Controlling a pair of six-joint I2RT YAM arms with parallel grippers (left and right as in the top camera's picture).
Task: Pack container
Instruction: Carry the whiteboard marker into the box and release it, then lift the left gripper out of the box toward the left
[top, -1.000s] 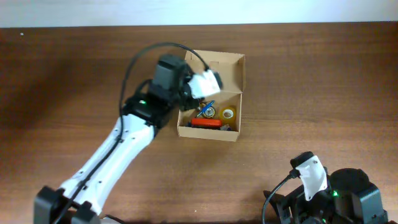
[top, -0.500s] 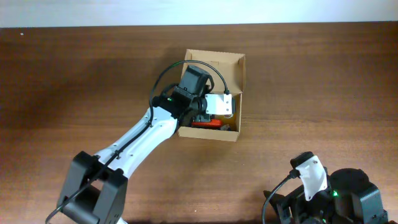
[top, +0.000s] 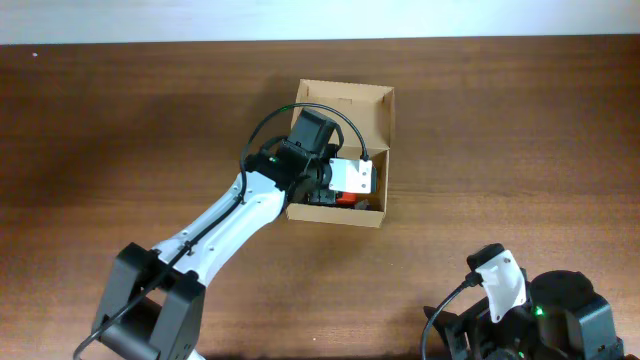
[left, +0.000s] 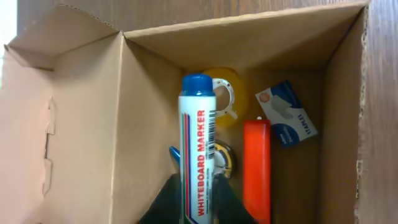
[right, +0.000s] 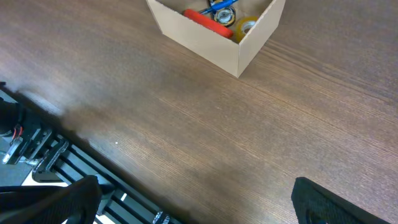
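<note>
Left claw (left: 198, 208) gripping a whiteboard marker (left: 198, 134), blue cap aimed down into the open box (left: 81, 124).
Judging by the layout, the best move is to lower the marker into the bare strip by the near wall, keeping clear of the orange pen (left: 257, 165) and tape roll (left: 231, 87), then lay it flat before releasing. The box sits mid-table (top: 500, 150).

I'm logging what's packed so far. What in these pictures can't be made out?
Overhead: the left gripper covers most of the container's inside.
Left wrist: the whiteboard marker hides part of the yellow tape roll; the bottom edge cuts off the orange item; the blue packet's print is too small.
Right wrist: the top edge cuts off the container's far side.
</note>
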